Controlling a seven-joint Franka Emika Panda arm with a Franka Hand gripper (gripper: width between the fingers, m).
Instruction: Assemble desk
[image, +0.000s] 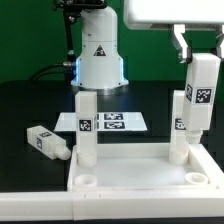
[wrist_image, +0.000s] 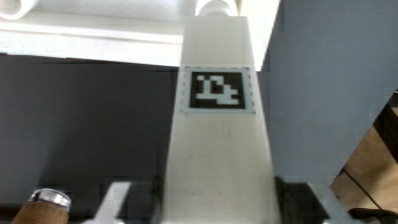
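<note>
The gripper (image: 200, 58) of the white robot arm is closed on a white square-section plastic leg (image: 203, 95) that carries black-and-white square tags, and it holds this leg upright by the upper part. In the wrist view the held leg stands between the two fingers (wrist_image: 121, 203), with one tag facing the camera.

The large white rectangular plastic panel (image: 140, 168) with a raised rim lies flat on the black table (image: 30, 110), at the front of the exterior view. A round hole (image: 88, 181) shows in each of its two front corners. Two more white legs stand upright at its rear corners, the left standing leg (image: 86, 125) on the exterior view's left and the right standing leg (image: 179, 125) on the exterior view's right.

The held leg hangs just beside the right standing leg, on its exterior view's right side. I cannot tell if the two touch. A fourth leg (image: 45, 142) lies on its side on the table, apart from the panel, on the exterior view's left. The marker board (image: 103, 122) lies flat behind the panel
</note>
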